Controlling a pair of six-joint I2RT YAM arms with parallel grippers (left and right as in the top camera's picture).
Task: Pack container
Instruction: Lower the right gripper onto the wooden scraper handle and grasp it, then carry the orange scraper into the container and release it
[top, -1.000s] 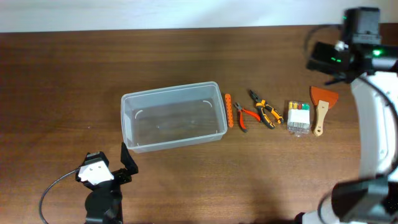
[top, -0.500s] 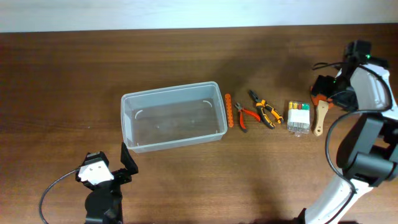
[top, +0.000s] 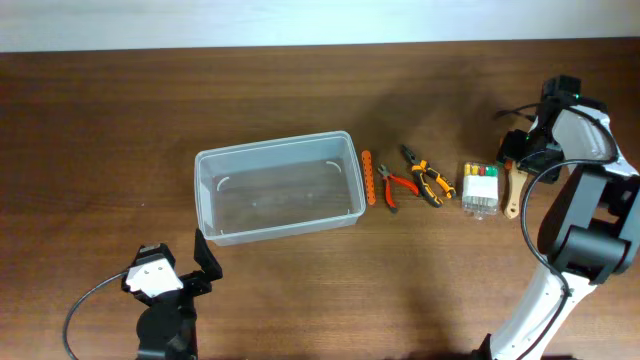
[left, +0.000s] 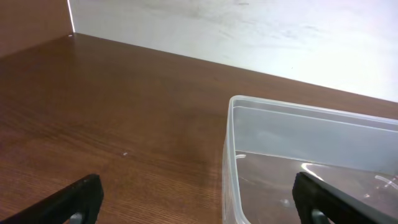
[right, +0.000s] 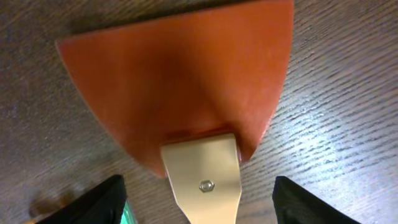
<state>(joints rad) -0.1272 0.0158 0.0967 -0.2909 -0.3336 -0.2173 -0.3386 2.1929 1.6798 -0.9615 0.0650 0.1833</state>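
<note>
The container (top: 280, 190) stands empty left of centre on the table (top: 100, 120), nothing packed yet. The left gripper (left: 202, 205) rests just beside its near corner, fingers spread wide and holding nothing. To the container's right lie an orange strip (top: 368, 178), two pliers (top: 415, 182), a small clear box (top: 480, 188) and a scraper (right: 180, 81). The right gripper (right: 208, 202) has descended from high above onto the scraper, fingers apart on either side of the handle; the first pick appears imminent. The surface is dark wood grain; a pale wall (left: 249, 31) borders the far edge.
</note>
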